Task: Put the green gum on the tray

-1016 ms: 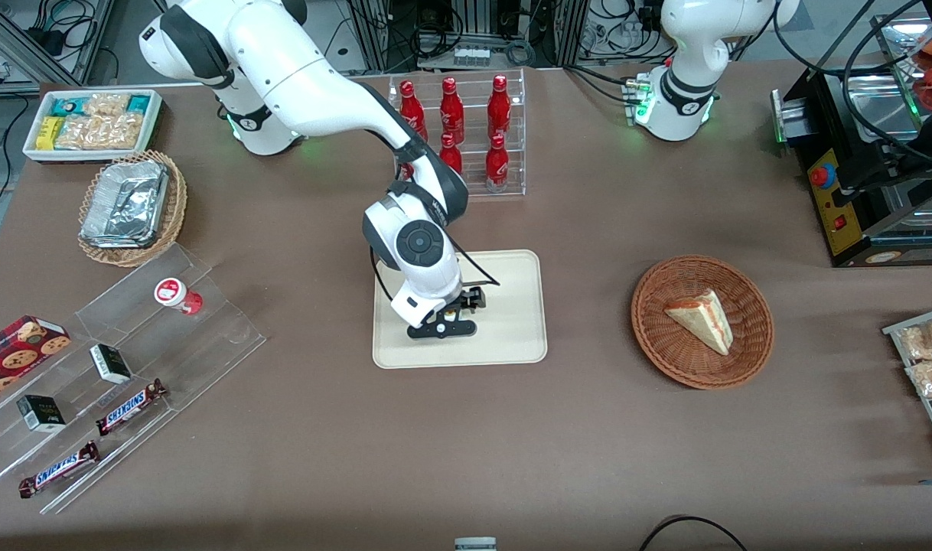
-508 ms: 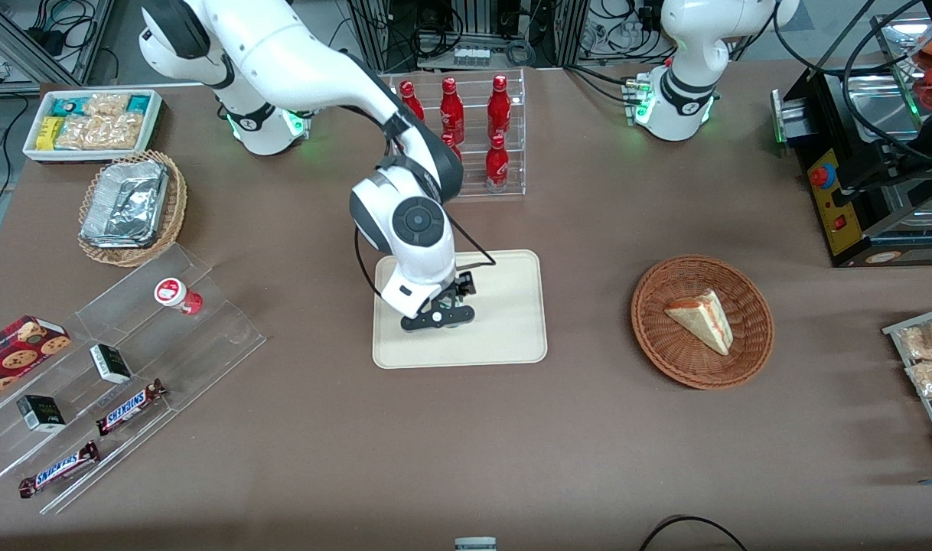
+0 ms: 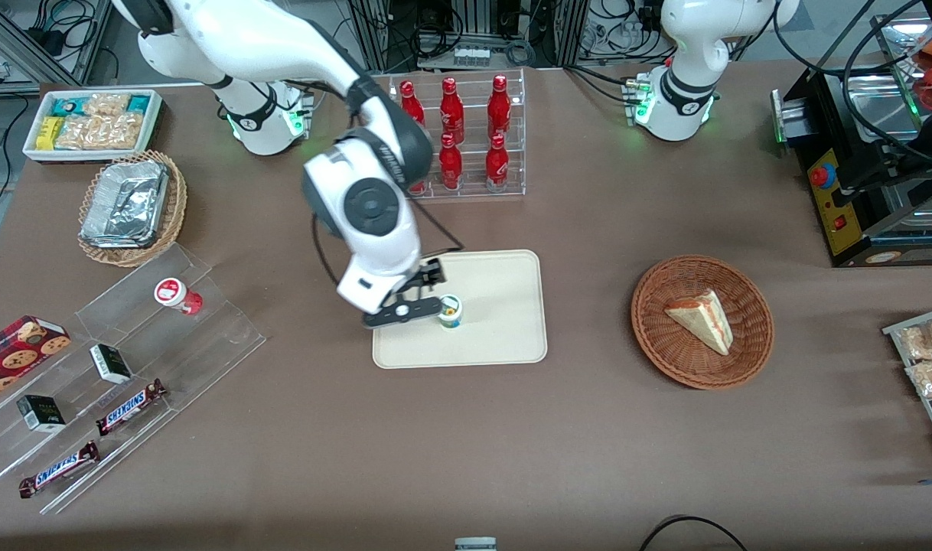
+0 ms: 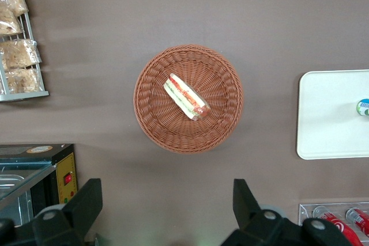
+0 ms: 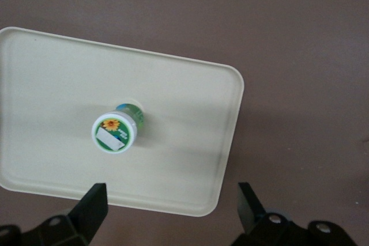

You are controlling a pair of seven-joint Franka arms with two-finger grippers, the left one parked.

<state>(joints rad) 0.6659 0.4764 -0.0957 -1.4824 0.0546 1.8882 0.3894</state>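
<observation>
The green gum (image 3: 451, 311) stands upright on the cream tray (image 3: 504, 337), near the tray's middle. Its white lid with a green-and-orange mark shows in the right wrist view (image 5: 116, 132), on the tray (image 5: 190, 159). It also shows in the left wrist view (image 4: 363, 107) on the tray (image 4: 328, 113). My gripper (image 3: 402, 308) is open and empty, raised above the tray's edge beside the gum. Its fingertips (image 5: 92, 203) are high above the tray and hold nothing.
A red-lidded gum bottle (image 3: 177, 295) lies on the clear stepped rack (image 3: 122, 367) with snack bars. A rack of red bottles (image 3: 466, 138) stands farther from the front camera than the tray. A wicker basket with a sandwich (image 3: 702, 321) lies toward the parked arm's end.
My gripper has risen off the tray and moved toward the working arm's end. The green gum, hidden under the gripper before, now stands free on the tray.
</observation>
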